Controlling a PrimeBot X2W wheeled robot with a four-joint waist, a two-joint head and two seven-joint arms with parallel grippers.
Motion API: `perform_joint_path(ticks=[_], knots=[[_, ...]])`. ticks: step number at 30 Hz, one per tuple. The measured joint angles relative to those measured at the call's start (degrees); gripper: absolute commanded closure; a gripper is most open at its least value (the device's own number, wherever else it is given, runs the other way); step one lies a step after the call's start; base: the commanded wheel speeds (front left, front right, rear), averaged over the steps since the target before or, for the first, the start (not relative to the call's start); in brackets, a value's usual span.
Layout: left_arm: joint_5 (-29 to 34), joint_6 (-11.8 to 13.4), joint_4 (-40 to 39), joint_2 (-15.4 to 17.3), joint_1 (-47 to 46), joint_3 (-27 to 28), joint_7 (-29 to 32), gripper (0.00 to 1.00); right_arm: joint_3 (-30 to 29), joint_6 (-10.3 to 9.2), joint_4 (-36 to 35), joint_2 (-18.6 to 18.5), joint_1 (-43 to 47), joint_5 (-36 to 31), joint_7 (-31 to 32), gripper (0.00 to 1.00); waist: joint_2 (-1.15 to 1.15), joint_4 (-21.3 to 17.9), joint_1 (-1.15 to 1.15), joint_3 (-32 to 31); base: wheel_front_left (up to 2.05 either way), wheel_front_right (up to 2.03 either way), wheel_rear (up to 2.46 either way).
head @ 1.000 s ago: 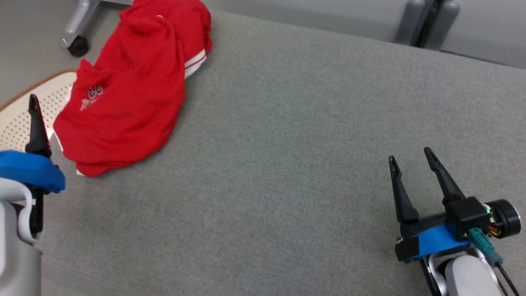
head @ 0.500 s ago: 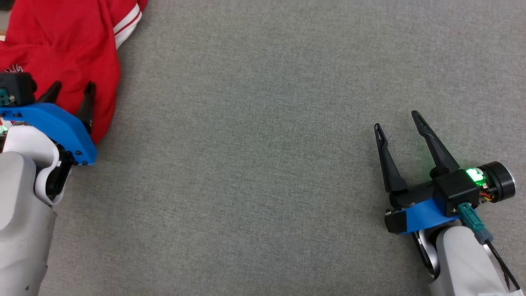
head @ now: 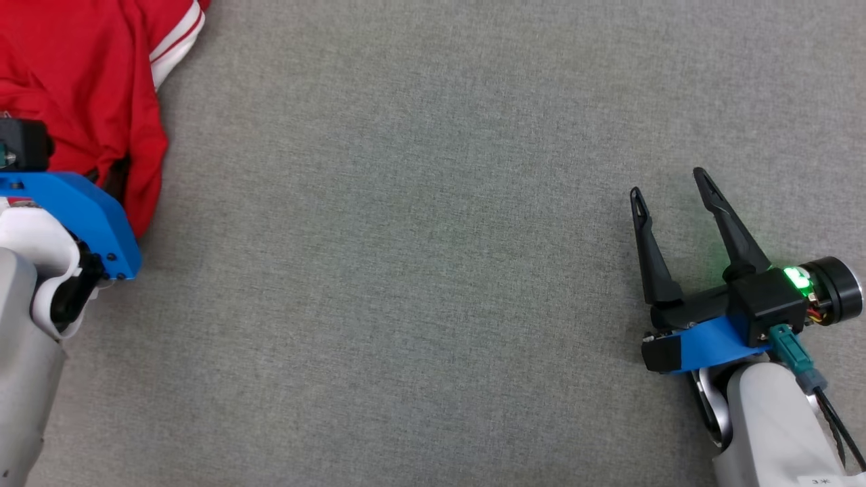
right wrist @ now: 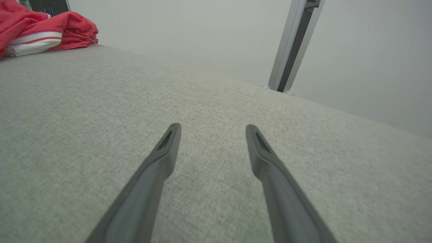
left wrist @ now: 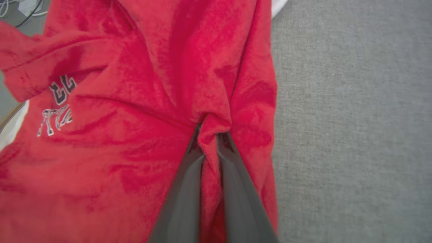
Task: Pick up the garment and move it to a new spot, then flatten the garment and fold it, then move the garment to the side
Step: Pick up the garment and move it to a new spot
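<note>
I read the garment (head: 74, 74) as solid red, with two white bands split by a thin red line at its far right edge. Its lettering (left wrist: 57, 108) is dark with a white outline. The work surface (head: 419, 284) is uniform grey with a fine woven fleck.

The right gripper (head: 668, 184) has black fingers, a blue bracket (head: 710, 341), a black housing with a green light (head: 797, 277), and a teal connector (head: 788, 345). The left gripper (left wrist: 211, 135) has dark grey fingers. The right forearm (head: 764, 433) is pale grey.
</note>
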Motion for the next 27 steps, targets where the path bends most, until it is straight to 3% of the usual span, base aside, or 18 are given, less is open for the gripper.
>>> perform_joint_path(ticks=[6,20,27], knots=[[-2.2,0.0,-2.9,3.2,0.7,-2.1,-1.8,1.00,0.2,-0.01,1.2,-0.1,0.5,1.7,0.1,0.00,0.00,0.6,0.00,-3.2,0.00,0.00,0.00],[-1.6,0.7,-17.0,14.6,2.3,-1.3,-2.6,1.00,-0.1,-0.01,3.8,-0.1,5.3,7.5,0.1,0.00,0.00,-0.6,-0.01,-14.9,0.00,0.00,0.00],[-0.3,1.2,-27.0,13.7,1.1,-3.7,0.0,1.00,-1.3,-0.01,5.0,-0.1,9.0,9.8,0.1,0.00,0.00,-4.8,-0.01,-20.9,0.00,0.00,0.00]])
